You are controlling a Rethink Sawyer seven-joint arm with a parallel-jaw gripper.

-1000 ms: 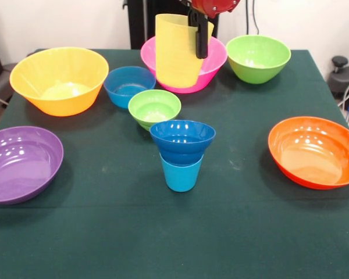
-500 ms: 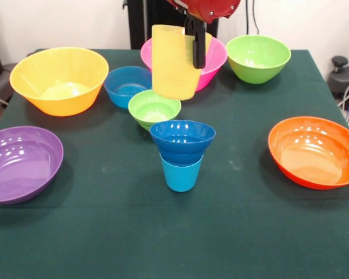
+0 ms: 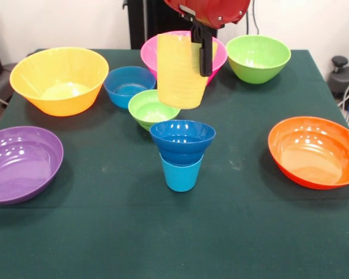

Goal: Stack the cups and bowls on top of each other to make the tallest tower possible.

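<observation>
Nearest you on the green-covered table [image 3: 104, 232], the light blue cup [image 3: 181, 173] stands upright with the dark blue bowl [image 3: 182, 139] seated in its mouth, so you have a two-piece tower near the table's middle. At your left edge, about level with it, lies the large purple bowl [image 3: 22, 163]; at your right edge sits the large orange bowl [image 3: 314, 151]. Both stand apart from the tower.

Just behind the tower and slightly left, you see the small lime green bowl [image 3: 148, 108], open side up. Behind that, further left, is the light blue bowl [image 3: 128, 85], and beside it the big yellow-orange bowl [image 3: 59, 79], their rims close together or touching; you cannot tell which.

Above the lime green bowl and the tower's far rim hangs the translucent yellow cup [image 3: 178, 71], mouth up and clear of everything on the table. Its lower end shows in front of the lime green bowl's rim, just above and behind the dark blue bowl. The tool [image 3: 205, 55] pinches the cup's right wall: one black finger [image 3: 206, 52] runs down the outside of the wall, the other shows faintly through the plastic, and the red arm head sits above it at the top edge.

Furthest from you, the pink bowl [image 3: 216, 55] is partly hidden behind the lifted cup, and the larger green bowl [image 3: 257, 57] sits to its right.
</observation>
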